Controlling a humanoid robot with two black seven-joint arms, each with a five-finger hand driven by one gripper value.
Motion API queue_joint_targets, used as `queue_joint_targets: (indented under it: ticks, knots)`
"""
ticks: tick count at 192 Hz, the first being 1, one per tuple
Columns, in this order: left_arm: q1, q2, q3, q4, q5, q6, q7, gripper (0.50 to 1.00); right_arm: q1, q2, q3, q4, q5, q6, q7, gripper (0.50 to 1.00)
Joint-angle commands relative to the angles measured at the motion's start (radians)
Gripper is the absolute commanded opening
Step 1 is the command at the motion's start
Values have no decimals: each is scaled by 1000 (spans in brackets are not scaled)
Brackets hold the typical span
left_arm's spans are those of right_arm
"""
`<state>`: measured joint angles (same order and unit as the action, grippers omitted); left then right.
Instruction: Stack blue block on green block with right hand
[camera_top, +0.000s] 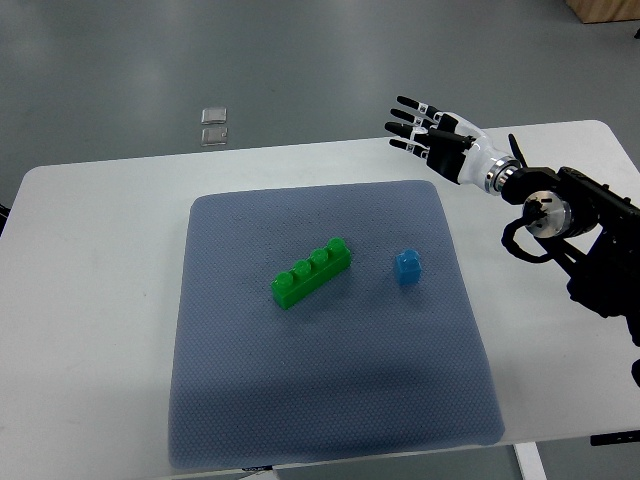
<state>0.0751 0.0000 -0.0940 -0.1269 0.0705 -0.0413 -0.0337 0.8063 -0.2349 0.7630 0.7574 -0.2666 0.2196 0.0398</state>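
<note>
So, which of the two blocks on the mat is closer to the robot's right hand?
The blue block, the small single one. It sits right of the long green block, nearer the open right hand hovering beyond the mat.

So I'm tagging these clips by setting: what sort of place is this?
Probably a robotics lab or test room: a plain white table on a bare grey floor, a blue-grey mat holding only a green block and a blue block, with the right hand open above.
</note>
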Motion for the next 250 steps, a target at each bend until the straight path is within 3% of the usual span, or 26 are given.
queue_joint_targets:
  ticks: [1,51,73,140,210,250]
  knots:
    - [0,0,0,0,0,0,0,1000,2,0,-1,7,-85,0,9,924]
    - [0,0,-1,0,0,0,0,1000,33,-21,-21,11,-355,-2,23,924]
    - [0,0,0,1,0,0,0,1000,40,-75,-93,72,-462,-11,58,924]
    - [0,0,0,0,0,0,0,1000,120,-221,-323,161,-603,37,58,924]
    - [0,0,0,0,0,0,0,1000,152,-494,-521,563,-778,20,46,921]
    - [0,0,0,0,0,0,0,1000,142,-492,-562,597,-869,-65,12,919]
